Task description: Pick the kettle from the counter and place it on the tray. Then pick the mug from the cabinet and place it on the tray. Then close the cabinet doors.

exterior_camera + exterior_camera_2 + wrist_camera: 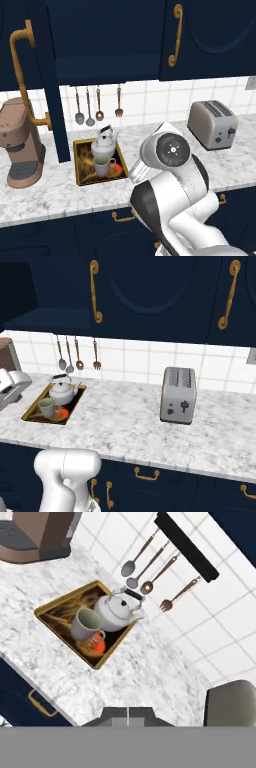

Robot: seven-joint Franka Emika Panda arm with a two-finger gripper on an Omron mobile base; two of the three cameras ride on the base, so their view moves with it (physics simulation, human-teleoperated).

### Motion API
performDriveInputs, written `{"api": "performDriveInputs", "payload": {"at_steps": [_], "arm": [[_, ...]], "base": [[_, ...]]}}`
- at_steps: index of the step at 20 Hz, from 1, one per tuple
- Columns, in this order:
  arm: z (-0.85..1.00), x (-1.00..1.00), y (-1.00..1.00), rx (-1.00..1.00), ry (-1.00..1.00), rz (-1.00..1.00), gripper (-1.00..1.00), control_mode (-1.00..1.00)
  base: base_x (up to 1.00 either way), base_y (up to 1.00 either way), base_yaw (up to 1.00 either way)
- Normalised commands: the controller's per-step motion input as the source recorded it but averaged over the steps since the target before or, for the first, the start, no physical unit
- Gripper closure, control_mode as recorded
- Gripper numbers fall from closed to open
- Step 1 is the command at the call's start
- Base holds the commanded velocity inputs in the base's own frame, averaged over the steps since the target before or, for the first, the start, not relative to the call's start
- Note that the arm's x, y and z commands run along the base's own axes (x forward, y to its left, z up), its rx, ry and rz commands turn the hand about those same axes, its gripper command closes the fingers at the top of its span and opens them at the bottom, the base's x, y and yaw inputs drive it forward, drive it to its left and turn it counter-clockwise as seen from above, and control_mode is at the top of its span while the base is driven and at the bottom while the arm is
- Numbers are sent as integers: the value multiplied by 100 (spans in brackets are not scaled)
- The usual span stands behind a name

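On the tray point(78, 165), at the back of the tabletop point(50, 192), the kettle point(104, 144) and the mug point(102, 165) both sit inside the rim. The kettle is at the wall side and the mug just in front of it, close enough that I cannot tell whether they touch. By the look of it, 2 of the 3 steps are finished and only the cabinet point(107, 37) is left.

The fingers point(117, 716) are clenched together and grasp nothing. They hang above the tabletop to the right of the tray, looking down on it with the toaster point(232, 702) off at their far side.

Left of the tray, 1 door point(52, 100) stands swung out over the tabletop, edge-on to the robot, beside the coffee machine point(20, 145). Its long axis is upright, and so is its brass handle point(22, 75). Above and right of the tray, another door point(210, 35) looks shut already (though it may belong to the next cupboard).

The coming move turns on this: the open door lies across the tray from the fingers and higher. The arm would have to travel left over the kettle, get to the door's outer face, then push it back towards the wall.
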Motion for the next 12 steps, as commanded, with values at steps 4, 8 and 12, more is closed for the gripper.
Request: {"api": "performDriveInputs", "payload": {"at_steps": [4, 8, 12], "arm": [[-32, -34, 47, -28, -17, 7, 100, -100], [-50, -27, 58, -30, -22, 5, 100, -100], [-55, -17, 38, -24, -25, 3, 100, -100]], "base": [[0, 0, 0], [0, 0, 0], [0, 0, 0]]}}
